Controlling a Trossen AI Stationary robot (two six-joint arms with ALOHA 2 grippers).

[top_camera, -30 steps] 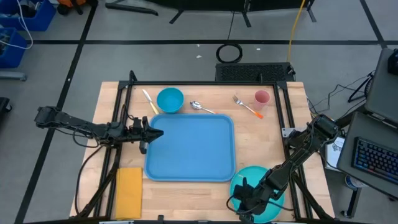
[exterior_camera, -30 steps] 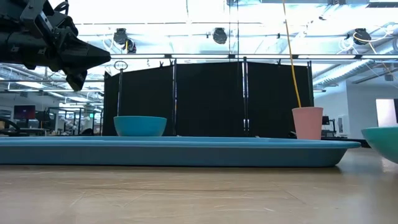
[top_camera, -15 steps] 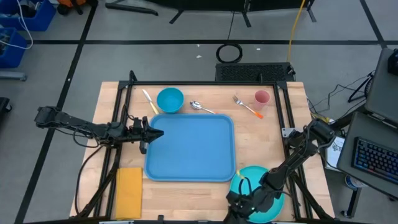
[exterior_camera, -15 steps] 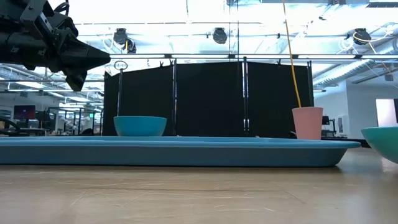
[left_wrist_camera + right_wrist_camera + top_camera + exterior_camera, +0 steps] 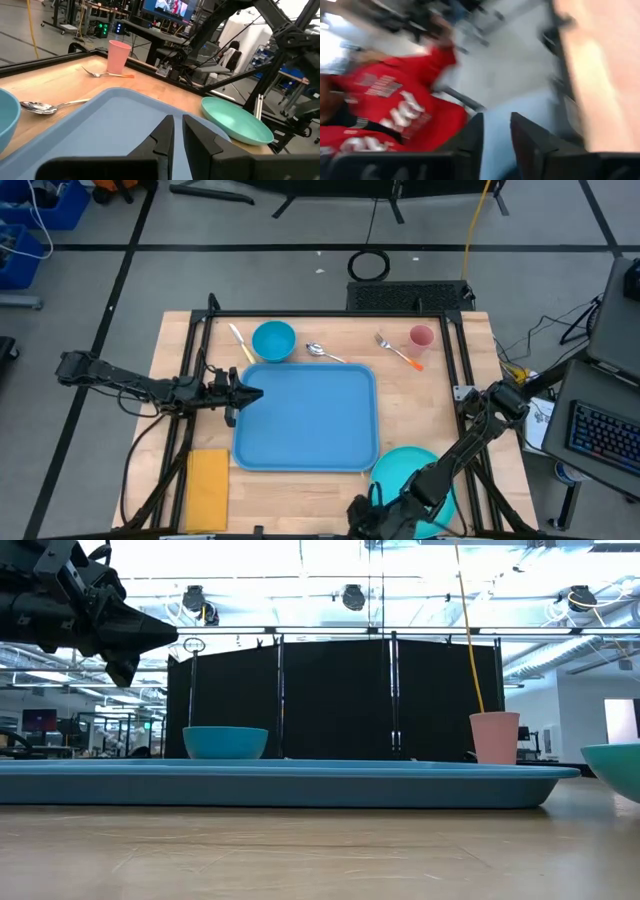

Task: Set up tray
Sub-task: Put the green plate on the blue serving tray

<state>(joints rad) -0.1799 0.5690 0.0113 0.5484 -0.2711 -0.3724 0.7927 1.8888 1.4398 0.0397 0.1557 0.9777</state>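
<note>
The blue tray (image 5: pixel 305 418) lies flat in the middle of the table. The round teal plate (image 5: pixel 405 463) rests on the wood just off the tray's near right corner; it also shows in the left wrist view (image 5: pixel 235 120). My right gripper (image 5: pixel 365 520) is at the table's near edge, left of the plate and clear of it. Its fingers (image 5: pixel 472 135) stand apart with nothing between them. My left gripper (image 5: pixel 250 394) hovers shut above the tray's left rim, pointing level across the tray (image 5: pixel 100 125).
Along the far edge lie a pale knife (image 5: pixel 240 343), a teal bowl (image 5: pixel 273 340), a spoon (image 5: pixel 322 352), an orange-handled fork (image 5: pixel 400 352) and a pink cup (image 5: pixel 421 337). A yellow napkin (image 5: pixel 207 488) lies at the near left. A person in red (image 5: pixel 385 115) is beyond the table's near edge.
My right gripper has drawn away from the plate's near left rim, going toward the table's left and near edges and rising a little while its wrist rolled. The plate has stayed where it was.
</note>
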